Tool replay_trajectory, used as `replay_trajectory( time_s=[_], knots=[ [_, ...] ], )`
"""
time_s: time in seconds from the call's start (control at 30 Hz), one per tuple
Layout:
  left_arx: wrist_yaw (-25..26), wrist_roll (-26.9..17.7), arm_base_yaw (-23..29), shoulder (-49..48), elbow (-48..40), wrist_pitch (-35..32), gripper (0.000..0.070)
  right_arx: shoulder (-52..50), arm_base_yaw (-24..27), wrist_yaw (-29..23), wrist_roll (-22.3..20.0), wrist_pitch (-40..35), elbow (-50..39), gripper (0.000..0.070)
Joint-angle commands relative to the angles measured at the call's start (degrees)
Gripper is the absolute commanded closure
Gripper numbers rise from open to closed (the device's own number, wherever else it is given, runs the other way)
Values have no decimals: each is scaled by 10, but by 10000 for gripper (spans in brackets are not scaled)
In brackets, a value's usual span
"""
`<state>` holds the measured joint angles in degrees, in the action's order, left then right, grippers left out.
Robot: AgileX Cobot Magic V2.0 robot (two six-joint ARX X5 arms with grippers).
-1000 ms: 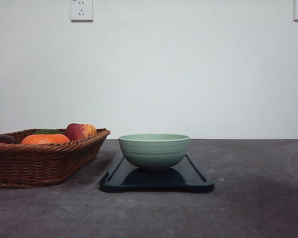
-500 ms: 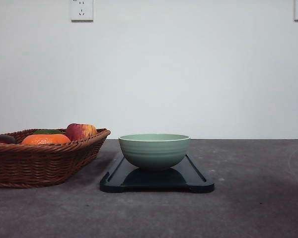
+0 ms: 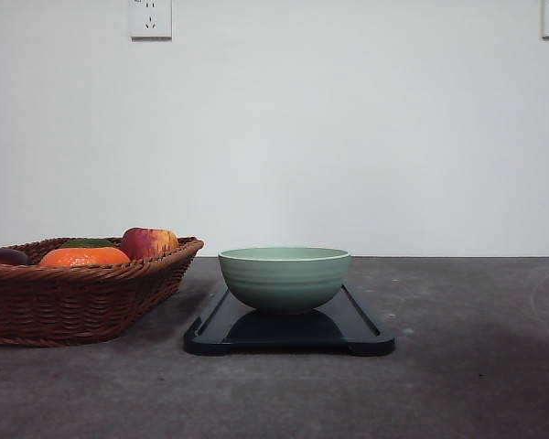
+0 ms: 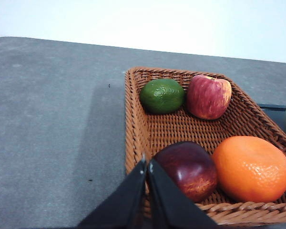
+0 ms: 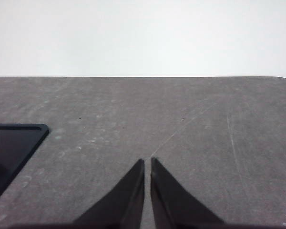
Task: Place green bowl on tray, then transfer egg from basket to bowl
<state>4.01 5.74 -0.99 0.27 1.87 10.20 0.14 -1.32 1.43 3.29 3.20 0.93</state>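
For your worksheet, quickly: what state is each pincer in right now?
Left pincer: shut, holding nothing.
Right pincer: shut, holding nothing.

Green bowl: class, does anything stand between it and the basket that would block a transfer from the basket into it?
Nothing visible does. In the front view, only bare table lies between the basket and the tray, and the green bowl sits on the tray with its mouth uncovered.

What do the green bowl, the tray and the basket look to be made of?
Green bowl: probably glazed ceramic or smooth plastic; soft sheen, faint ridges. Tray: likely glossy black plastic; it mirrors the bowl. Basket: brown woven wicker; the weave is plain.
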Motion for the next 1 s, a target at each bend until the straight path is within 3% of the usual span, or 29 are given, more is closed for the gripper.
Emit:
replay_trajectory(
  time_s=[0.0,0.97],
  knots=[
    [-2,-4,0,0,-11,5,700,1,0,0,7,-7,-2,683],
    [-2,-4,0,0,-11,5,700,1,0,0,6,-7,-2,683]
  ],
)
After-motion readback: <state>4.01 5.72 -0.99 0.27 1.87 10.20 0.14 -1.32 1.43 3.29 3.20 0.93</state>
